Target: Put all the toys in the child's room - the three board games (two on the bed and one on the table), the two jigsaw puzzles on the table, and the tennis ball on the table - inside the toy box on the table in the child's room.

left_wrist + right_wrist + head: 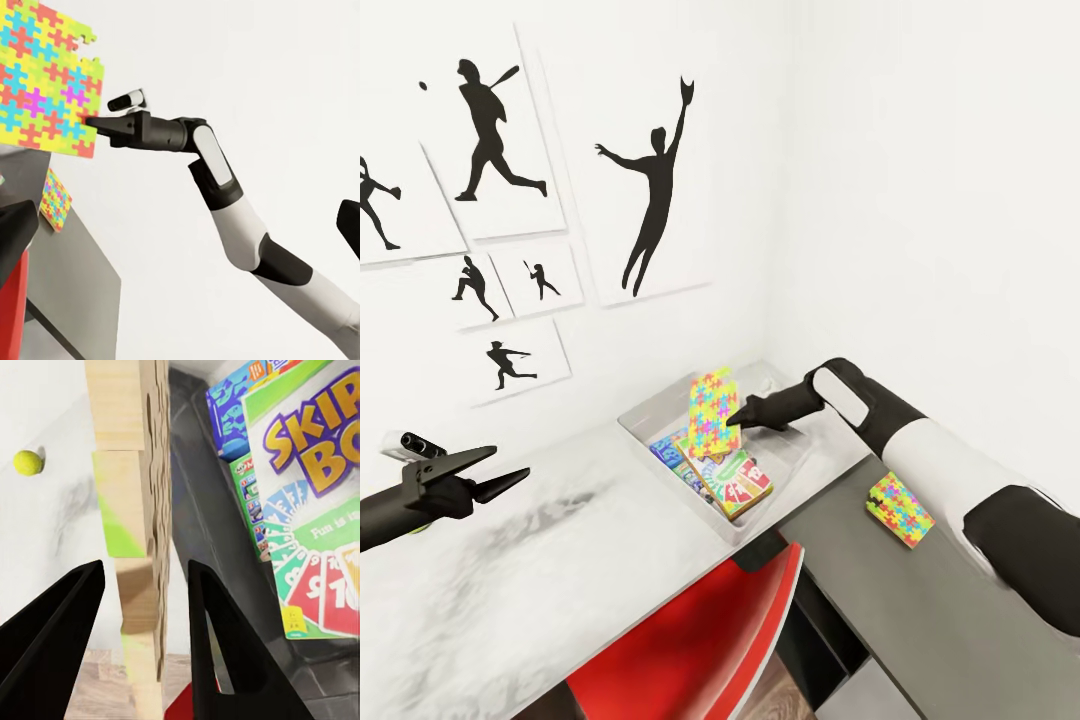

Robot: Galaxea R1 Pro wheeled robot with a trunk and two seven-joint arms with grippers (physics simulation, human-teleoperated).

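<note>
The right gripper (734, 417) pinches one puzzle (713, 411) by its edge, upright over the toy box (645, 415); better to tip it flat and lower it before letting go. Inside lie Skip-Bo (319, 502), a green game and a blue game. The second puzzle (899, 510) waits on the cabinet, the ball (28, 463) on the desk. The left gripper (500, 479) hovers empty, jaws wide open.

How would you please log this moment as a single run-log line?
right gripper: shut on jigsaw puzzle, above toy box | left gripper: open | second puzzle: on cabinet top | tennis ball: on table
</note>
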